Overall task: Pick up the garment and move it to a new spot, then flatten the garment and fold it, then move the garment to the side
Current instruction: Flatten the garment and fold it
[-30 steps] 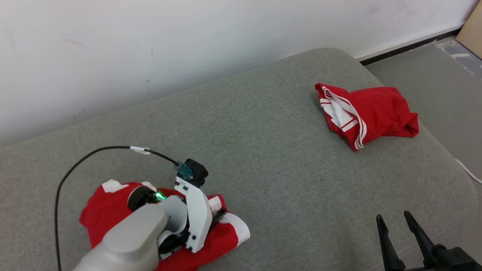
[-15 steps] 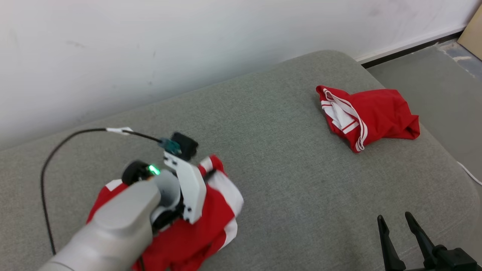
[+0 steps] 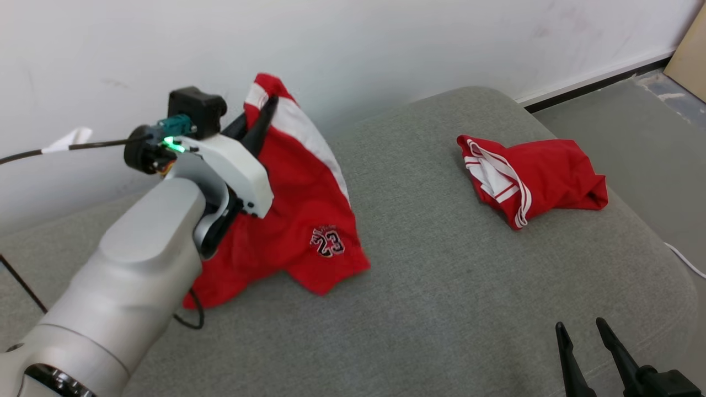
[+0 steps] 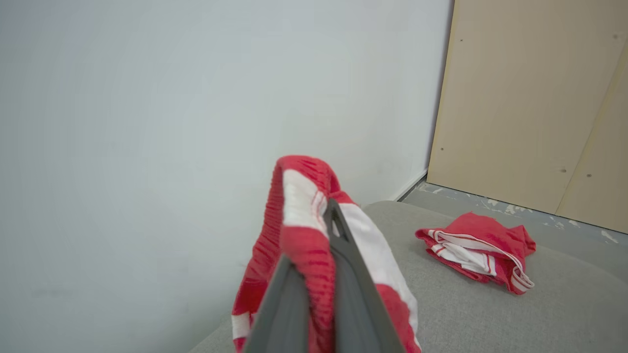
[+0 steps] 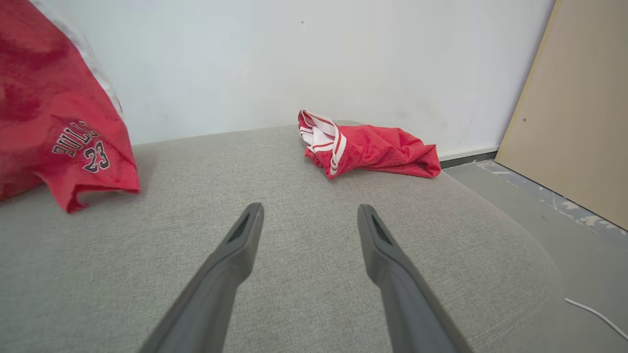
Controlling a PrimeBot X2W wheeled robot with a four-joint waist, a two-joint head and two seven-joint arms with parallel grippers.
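Note:
A red garment with a white side stripe and a "23" mark hangs from my left gripper, which is shut on its waistband, raised above the left part of the grey cushion. Its lower hem still rests on the cushion. In the left wrist view the two fingers pinch the red-and-white band at the left gripper. The hanging garment also shows at the left of the right wrist view. My right gripper stands open and empty at the lower right, low over the cushion.
A second red-and-white garment lies bunched at the cushion's far right. A white wall runs behind. Grey floor with a white cable is beyond the right edge. A wooden board leans at the far right.
My left gripper closed on the garment lying at the lower left and lifted it up and away, so it now hangs unfurled. The right gripper stayed put.

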